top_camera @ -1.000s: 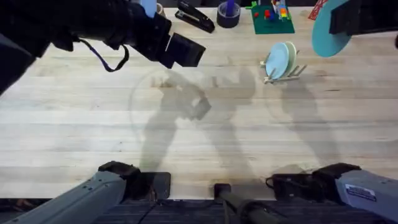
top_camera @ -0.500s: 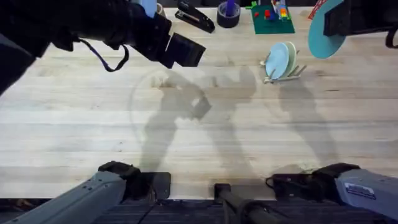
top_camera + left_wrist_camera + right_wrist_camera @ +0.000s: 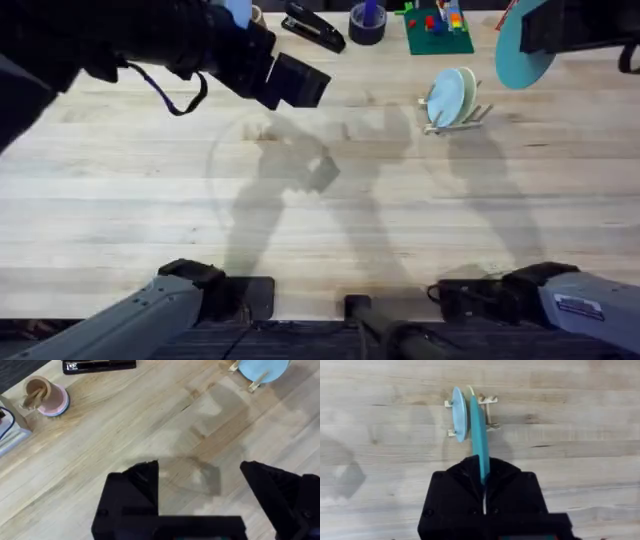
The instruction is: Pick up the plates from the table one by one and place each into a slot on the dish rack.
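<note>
Since a second ago the teal plate [image 3: 520, 50] has drifted a little to the left in the overhead view, carried by the right arm; the left arm has not shifted.

Nearest the arms' bases, the wooden worktop [image 3: 320, 220] lies bare, crossed by the arms' shadows. Farther out, the left gripper [image 3: 200, 485] hangs above the planks with its black fingers spread wide and nothing between them. To the right, at about mid-depth, the dish rack [image 3: 458, 118] stands on the worktop with the pale light-blue plate [image 3: 447, 97] upright on edge in one of its slots. Beyond and to the right of the rack, the right gripper [image 3: 483, 477] pinches the teal plate by its rim, its fingers pressed against both faces. In the right wrist view the plate stands edge-on, in line with the rack and just beside the pale plate, held in the air above them.

Along the far edge sit a black stapler [image 3: 314, 27], a dark roll of tape [image 3: 367, 24] and a green board with coloured blocks [image 3: 438, 28].
</note>
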### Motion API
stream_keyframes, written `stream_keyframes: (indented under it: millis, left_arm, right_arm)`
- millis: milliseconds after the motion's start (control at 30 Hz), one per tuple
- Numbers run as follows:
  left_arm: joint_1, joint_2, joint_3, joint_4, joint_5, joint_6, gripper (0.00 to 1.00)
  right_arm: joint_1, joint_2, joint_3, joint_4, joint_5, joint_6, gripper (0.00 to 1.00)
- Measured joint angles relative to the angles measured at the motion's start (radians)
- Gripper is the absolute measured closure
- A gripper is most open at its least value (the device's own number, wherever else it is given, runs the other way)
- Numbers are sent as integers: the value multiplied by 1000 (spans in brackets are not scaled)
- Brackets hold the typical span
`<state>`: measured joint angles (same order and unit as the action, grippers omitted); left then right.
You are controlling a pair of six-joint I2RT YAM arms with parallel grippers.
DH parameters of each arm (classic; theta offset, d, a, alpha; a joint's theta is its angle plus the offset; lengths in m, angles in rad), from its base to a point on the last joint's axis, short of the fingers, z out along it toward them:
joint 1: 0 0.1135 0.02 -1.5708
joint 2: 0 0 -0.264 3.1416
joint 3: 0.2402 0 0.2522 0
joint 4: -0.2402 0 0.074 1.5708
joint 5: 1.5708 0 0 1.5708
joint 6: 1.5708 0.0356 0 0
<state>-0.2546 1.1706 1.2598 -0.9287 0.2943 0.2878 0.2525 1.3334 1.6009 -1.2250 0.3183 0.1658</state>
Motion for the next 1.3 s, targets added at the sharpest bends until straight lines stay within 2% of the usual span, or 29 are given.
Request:
stream_keyframes:
  millis: [233, 533, 833, 1300]
  left_arm:
    - [0, 0, 0, 0, 0, 0, 8]
    - [0, 0, 0, 0, 0, 0, 7]
    - [0, 0, 0, 0, 0, 0, 7]
    - [0, 0, 0, -3, 0, 0, 6]
  right_arm:
    - [-93, 0, 0, 20, -6, -36, 971]
    - [-210, 9, 0, 22, -95, -139, 971]
    - [-221, 118, 1, 43, -151, -201, 971]
    - [-221, 269, 1, 77, -162, -216, 971]
